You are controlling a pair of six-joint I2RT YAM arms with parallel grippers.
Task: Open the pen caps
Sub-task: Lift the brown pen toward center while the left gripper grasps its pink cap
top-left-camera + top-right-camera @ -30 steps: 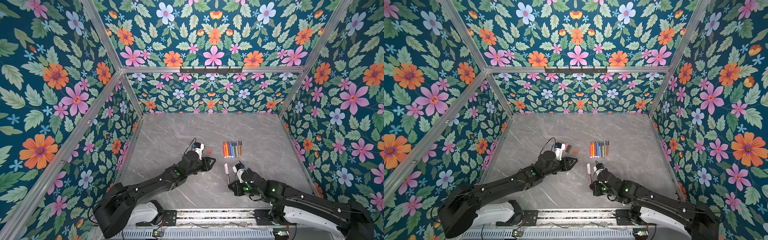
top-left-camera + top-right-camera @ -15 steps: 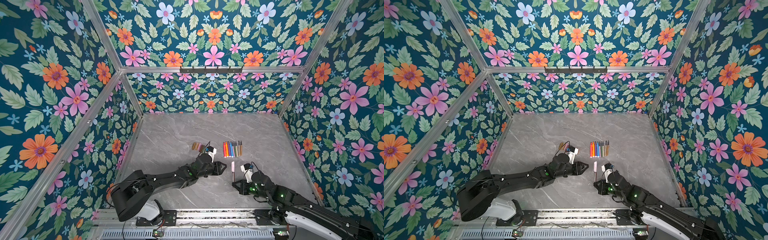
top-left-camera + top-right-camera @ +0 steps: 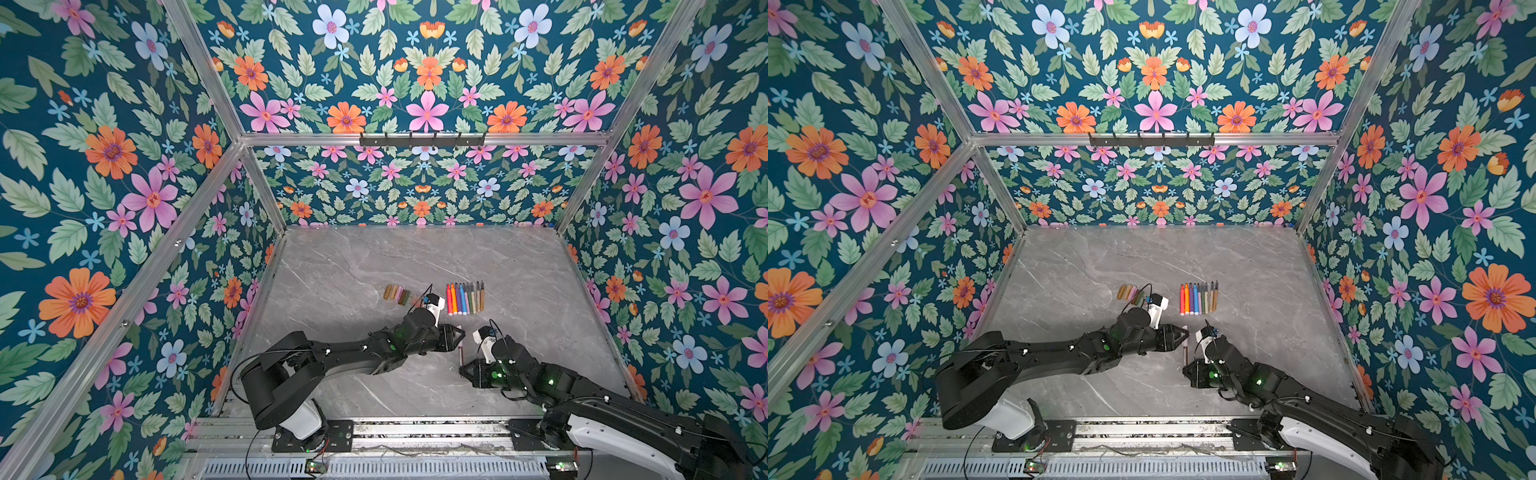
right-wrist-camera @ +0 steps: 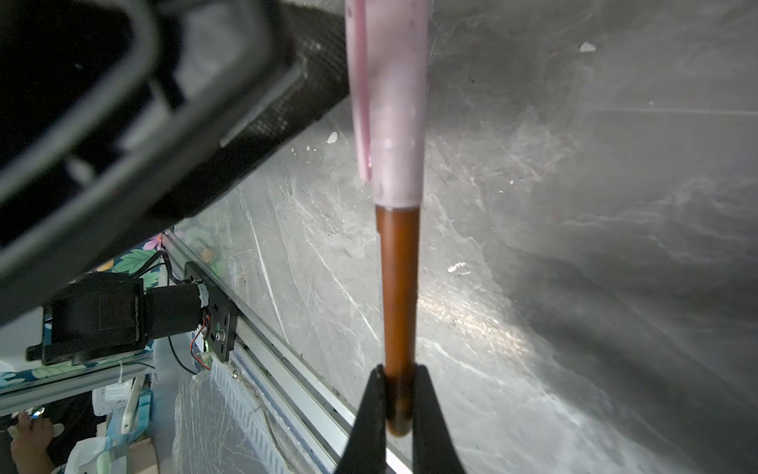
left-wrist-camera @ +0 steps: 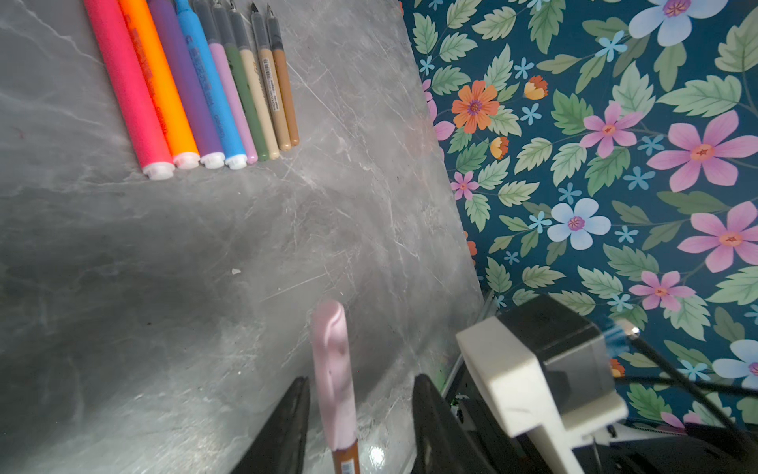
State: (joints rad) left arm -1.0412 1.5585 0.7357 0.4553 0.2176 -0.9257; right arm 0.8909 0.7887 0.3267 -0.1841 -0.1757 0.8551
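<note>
My right gripper point(image 4: 398, 369) is shut on the tail of a brown pen point(image 4: 398, 295), which it holds just above the table near the front in both top views point(image 3: 1185, 354). The pen carries a pale pink cap point(image 4: 393, 102) on its far end. My left gripper point(image 5: 361, 379) is open, and the pink cap point(image 5: 334, 377) stands between its jaws with a gap on each side. Both left fingers show beside the cap. In a top view the left gripper point(image 3: 459, 333) meets the pen from the left, above the right gripper point(image 3: 463, 368).
A row of uncapped pens point(image 3: 465, 298) lies side by side behind the grippers, also seen in the left wrist view point(image 5: 197, 82). A short row of loose caps point(image 3: 399, 294) lies to its left. Flowered walls enclose the grey marble table point(image 3: 353, 257).
My left gripper has swung right from beside the loose caps to straddle the pink cap. The right gripper has kept the pen in nearly the same place.
</note>
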